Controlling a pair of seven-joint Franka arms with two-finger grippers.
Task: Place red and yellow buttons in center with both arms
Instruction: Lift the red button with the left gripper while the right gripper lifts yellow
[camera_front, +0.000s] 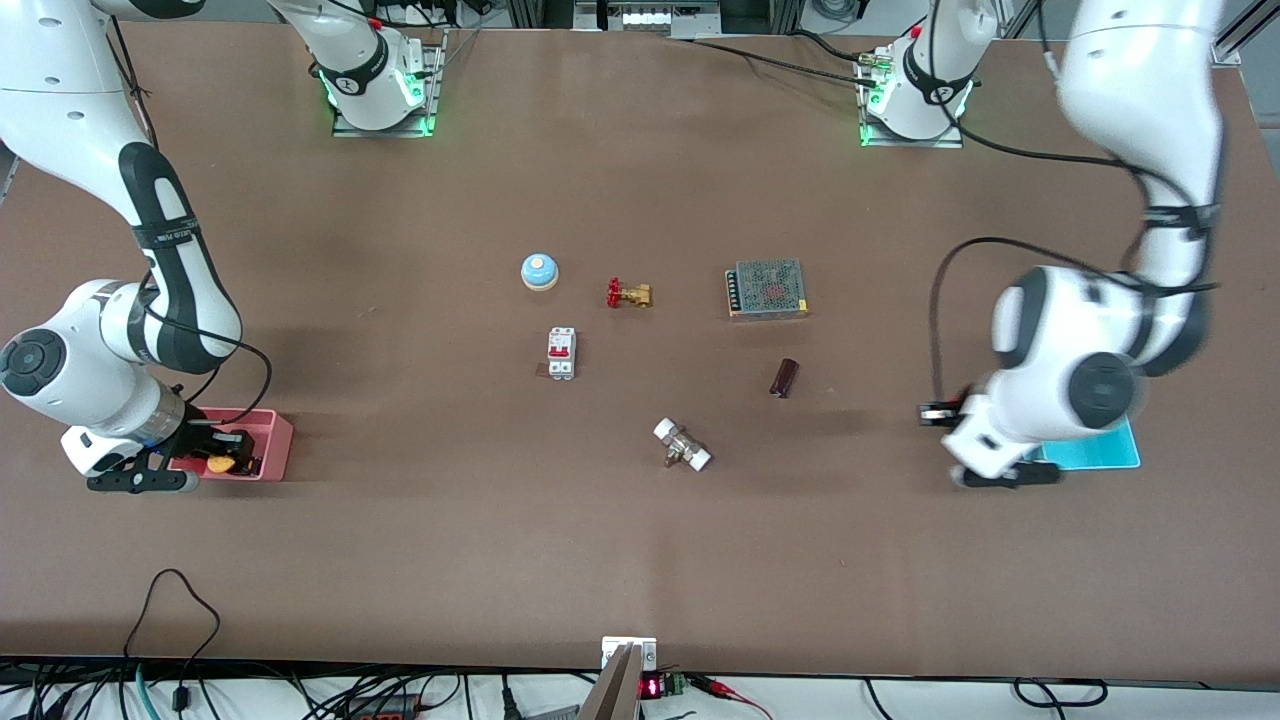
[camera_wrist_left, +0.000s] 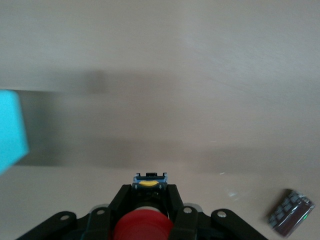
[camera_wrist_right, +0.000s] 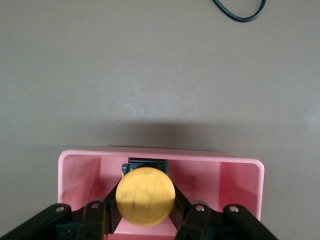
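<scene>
My right gripper (camera_front: 228, 452) is inside the pink bin (camera_front: 277, 440) at the right arm's end of the table. It is shut on the yellow button (camera_front: 220, 463). In the right wrist view the round yellow cap (camera_wrist_right: 145, 196) sits between the black fingers (camera_wrist_right: 95, 217) over the pink bin (camera_wrist_right: 240, 172). My left gripper (camera_front: 938, 412) is over bare tabletop just beside the cyan bin (camera_front: 1100, 455). It is shut on the red button (camera_wrist_left: 140, 227), whose black body (camera_wrist_left: 149, 184) sticks out past the fingertips. The centre of the brown table (camera_front: 640, 520) holds several small parts.
Around the table's middle lie a blue-and-white bell (camera_front: 539, 270), a brass valve with a red handle (camera_front: 628, 293), a meshed power supply (camera_front: 767, 289), a white breaker (camera_front: 561, 353), a dark capacitor (camera_front: 784, 378) (camera_wrist_left: 290, 217) and a white-ended fitting (camera_front: 682, 445).
</scene>
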